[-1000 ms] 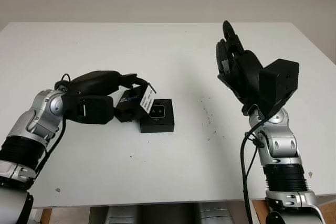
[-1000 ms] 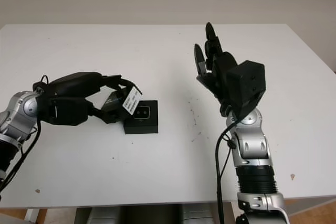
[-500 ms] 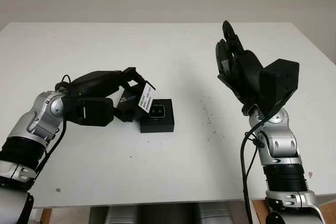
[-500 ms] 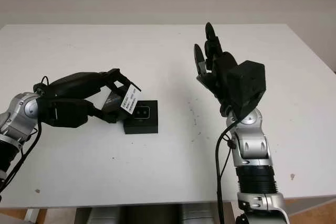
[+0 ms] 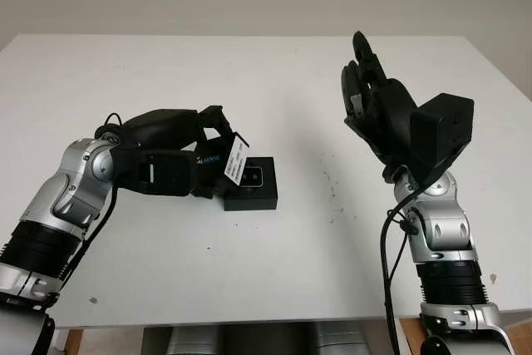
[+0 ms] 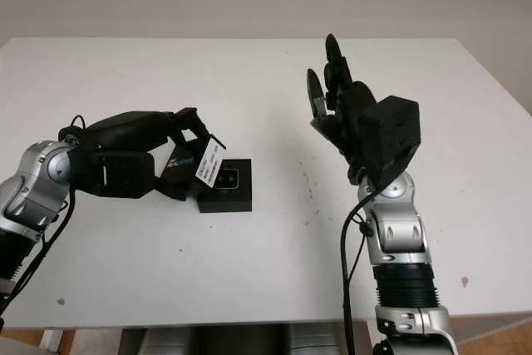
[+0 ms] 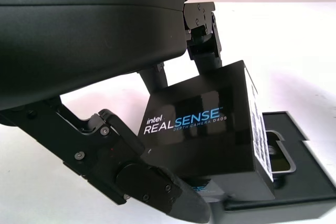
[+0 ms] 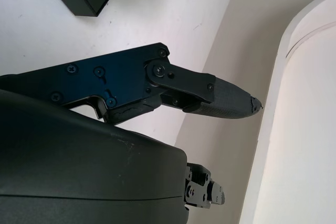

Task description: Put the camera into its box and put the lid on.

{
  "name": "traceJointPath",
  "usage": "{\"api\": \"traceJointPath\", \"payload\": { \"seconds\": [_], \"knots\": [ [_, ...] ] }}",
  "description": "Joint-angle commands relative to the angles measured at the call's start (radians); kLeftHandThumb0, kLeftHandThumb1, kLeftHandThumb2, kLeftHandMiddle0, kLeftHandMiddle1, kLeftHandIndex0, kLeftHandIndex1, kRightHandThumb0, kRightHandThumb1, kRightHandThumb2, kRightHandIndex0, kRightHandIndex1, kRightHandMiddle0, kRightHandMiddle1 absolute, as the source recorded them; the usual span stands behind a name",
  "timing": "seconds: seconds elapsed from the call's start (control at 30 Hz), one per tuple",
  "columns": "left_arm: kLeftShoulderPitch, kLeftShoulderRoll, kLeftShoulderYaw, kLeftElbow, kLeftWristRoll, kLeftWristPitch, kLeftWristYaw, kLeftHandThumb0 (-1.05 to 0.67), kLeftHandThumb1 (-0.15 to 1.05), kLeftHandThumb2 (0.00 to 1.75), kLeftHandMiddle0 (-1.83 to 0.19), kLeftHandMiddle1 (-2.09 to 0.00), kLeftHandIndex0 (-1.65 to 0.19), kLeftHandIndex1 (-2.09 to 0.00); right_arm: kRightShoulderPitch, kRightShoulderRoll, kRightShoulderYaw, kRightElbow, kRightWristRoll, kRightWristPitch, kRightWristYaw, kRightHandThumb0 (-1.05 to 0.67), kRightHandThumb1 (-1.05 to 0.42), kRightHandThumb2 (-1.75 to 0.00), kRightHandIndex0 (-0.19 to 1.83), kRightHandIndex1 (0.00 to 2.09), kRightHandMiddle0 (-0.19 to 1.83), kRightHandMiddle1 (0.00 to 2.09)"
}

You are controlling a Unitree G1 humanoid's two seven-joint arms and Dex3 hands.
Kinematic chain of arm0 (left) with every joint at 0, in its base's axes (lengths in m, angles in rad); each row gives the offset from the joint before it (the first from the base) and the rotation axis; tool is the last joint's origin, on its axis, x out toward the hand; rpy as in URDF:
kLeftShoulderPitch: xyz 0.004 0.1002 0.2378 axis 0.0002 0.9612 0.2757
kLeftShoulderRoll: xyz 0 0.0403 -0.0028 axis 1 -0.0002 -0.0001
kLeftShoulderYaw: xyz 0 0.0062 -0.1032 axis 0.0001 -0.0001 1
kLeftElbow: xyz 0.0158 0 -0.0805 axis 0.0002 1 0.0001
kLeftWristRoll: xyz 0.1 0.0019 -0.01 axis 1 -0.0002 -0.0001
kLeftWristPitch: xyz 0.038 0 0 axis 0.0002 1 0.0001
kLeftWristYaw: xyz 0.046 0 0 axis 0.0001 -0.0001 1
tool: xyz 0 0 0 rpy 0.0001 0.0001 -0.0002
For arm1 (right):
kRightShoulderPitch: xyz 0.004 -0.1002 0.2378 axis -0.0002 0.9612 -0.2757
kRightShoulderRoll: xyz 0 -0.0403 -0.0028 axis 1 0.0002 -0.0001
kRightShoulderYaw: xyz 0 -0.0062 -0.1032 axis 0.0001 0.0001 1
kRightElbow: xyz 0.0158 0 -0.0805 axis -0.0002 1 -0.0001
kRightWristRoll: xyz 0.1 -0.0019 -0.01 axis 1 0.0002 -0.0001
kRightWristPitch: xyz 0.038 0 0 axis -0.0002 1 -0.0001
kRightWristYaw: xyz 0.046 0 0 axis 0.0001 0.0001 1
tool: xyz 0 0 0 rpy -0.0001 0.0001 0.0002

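Gripping the lid (image 7: 210, 129) between left hand (image 5: 170, 164) fingers (image 7: 152, 187), tilted, just over the box's (image 5: 253, 195) left edge. Box sitting on the table (image 5: 274, 81), camera (image 5: 252, 176) inside. Right hand (image 5: 378, 110) hovering open, well apart.

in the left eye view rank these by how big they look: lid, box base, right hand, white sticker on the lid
1. right hand, raised nearer the camera, so its apparent size is inflated
2. box base
3. lid, partly hidden by the left hand, so close to the base
4. white sticker
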Motion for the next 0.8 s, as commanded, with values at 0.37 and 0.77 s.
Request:
{"api": "traceJointPath", "payload": {
  "seconds": [0.37,0.77],
  "knots": [
    [-0.039,-0.035,-0.040,-0.131,0.035,0.161,-0.135,-0.24,1.05,0.38,-0.24,-1.48,-0.08,-1.32,0.014,0.001,0.012,-0.045,-0.002,0.014,-0.011,-0.70,-1.05,-0.64,-0.16,0.05,-0.17,0.05],
    [-0.078,-0.095,-0.078,-0.100,0.064,0.301,-0.158,-0.27,1.05,0.39,-0.37,-1.32,-0.22,-1.50,0.004,0.003,0.024,-0.038,-0.016,0.017,-0.022,-0.71,-1.05,-0.64,-0.17,0.05,-0.16,0.06]
  ]
}}
